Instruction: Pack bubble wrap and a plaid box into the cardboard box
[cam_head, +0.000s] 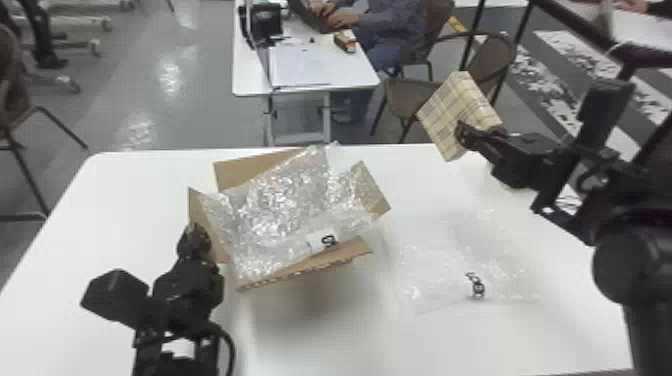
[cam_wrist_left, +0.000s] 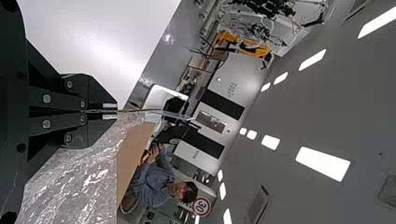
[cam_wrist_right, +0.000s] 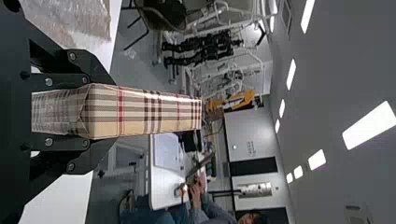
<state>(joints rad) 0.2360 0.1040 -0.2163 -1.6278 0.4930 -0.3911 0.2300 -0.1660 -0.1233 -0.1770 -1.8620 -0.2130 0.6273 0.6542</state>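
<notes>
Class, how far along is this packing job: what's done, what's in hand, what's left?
Partway. One bubble wrap sheet already lies in and over the open cardboard box. In hand: the right gripper holds the plaid box up, outside the carton; the left gripper pinches the carton's edge. Left: putting the plaid box in, and probably the second sheet on the table.

The left arm (cam_head: 187, 295) enters from the bottom edge of the head view, its left gripper (cam_head: 195, 237) pointing forward, 2 jaws pressed nearly together. The right arm (cam_head: 622, 260) enters from the right edge, its right gripper (cam_head: 475, 135) raised, 2 jaws parted.
</notes>
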